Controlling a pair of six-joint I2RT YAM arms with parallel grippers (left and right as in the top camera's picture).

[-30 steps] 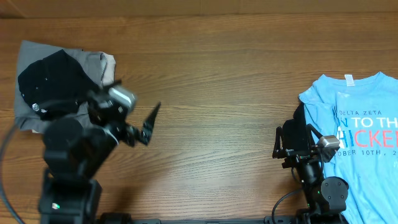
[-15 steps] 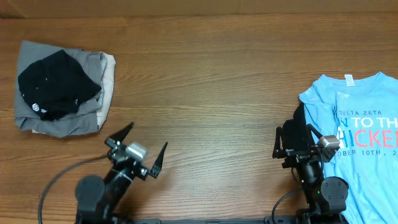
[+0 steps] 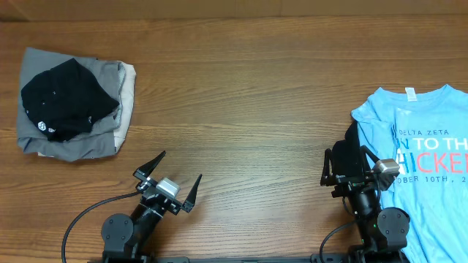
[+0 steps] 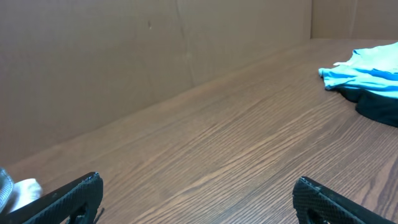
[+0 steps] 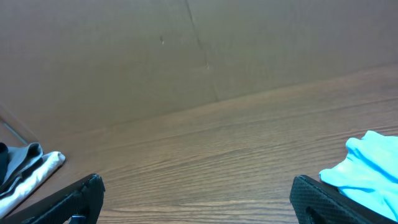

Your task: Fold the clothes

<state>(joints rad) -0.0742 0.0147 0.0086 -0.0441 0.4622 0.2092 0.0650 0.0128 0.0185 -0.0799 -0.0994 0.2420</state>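
Note:
A folded black T-shirt (image 3: 67,98) with a small white mark lies on a folded grey garment (image 3: 77,142) at the table's far left. A light-blue printed T-shirt (image 3: 424,164) lies spread flat at the right edge; it also shows as the blue T-shirt (image 4: 367,65) in the left wrist view and as blue cloth (image 5: 370,165) in the right wrist view. My left gripper (image 3: 180,166) is open near the front edge, away from the pile, holding nothing. My right gripper (image 3: 342,157) is open beside the blue shirt's left hem, also holding nothing.
A brown cardboard wall (image 5: 186,50) runs along the table's far side. Bare wood (image 3: 248,109) stretches between the two piles. Dark fabric (image 4: 379,106) pokes out under the blue shirt's edge. A white cloth edge (image 5: 46,163) shows beside the grey pile.
My left arm pulled back from the black-and-grey pile to the front edge, its gripper staying open. The right arm and all clothes have not moved.

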